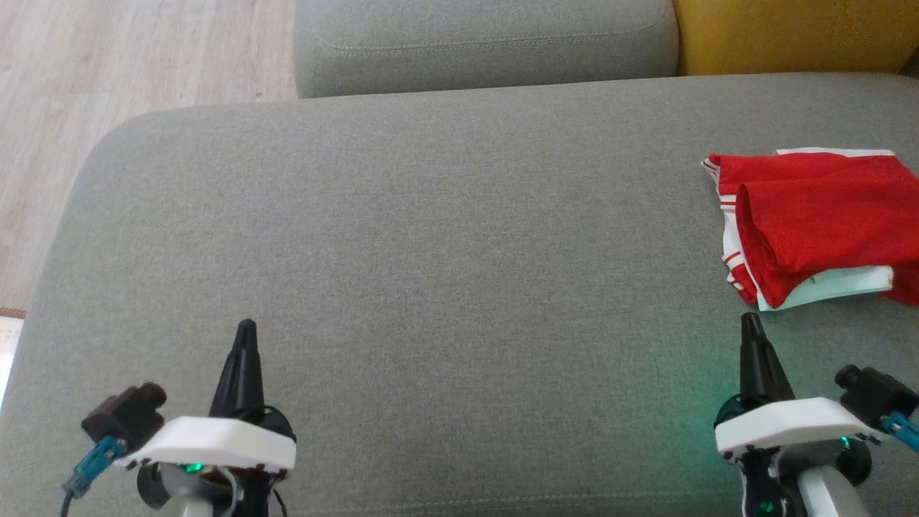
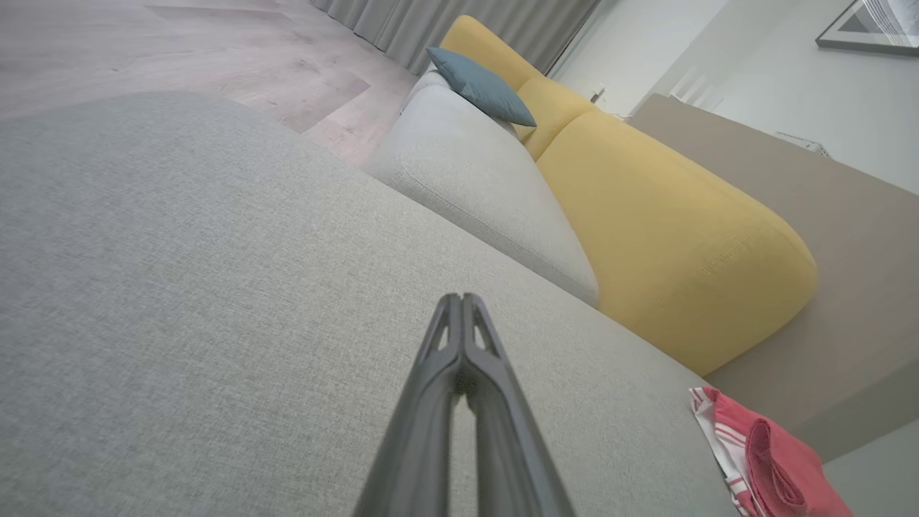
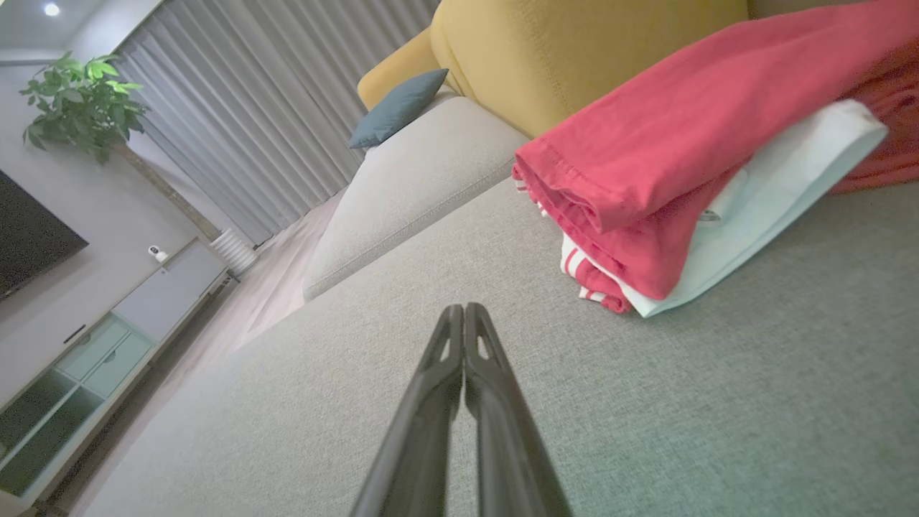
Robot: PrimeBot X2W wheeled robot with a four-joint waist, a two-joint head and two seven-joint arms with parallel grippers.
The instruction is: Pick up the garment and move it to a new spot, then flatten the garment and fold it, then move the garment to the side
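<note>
A red garment (image 1: 818, 215) with white trim and stripes lies folded at the right side of the grey cushion (image 1: 431, 273), partly cut off by the head view's right edge. It also lies at the lower right of the left wrist view as the garment (image 2: 768, 452), and close ahead in the right wrist view as the garment (image 3: 682, 179). My right gripper (image 1: 751, 319) is shut and empty, just in front of the garment's near edge, not touching it. My left gripper (image 1: 246, 327) is shut and empty over bare cushion at the lower left. The same shut tips appear as the left gripper (image 2: 461, 300) and right gripper (image 3: 463, 310).
A second grey cushion (image 1: 488, 43) lies behind the work surface, with a yellow sofa part (image 1: 790, 36) beside it. Wooden floor (image 1: 108, 72) drops off to the left and far left. A blue pillow (image 2: 481, 86), curtains (image 3: 273, 122) and a plant (image 3: 79, 100) stand further off.
</note>
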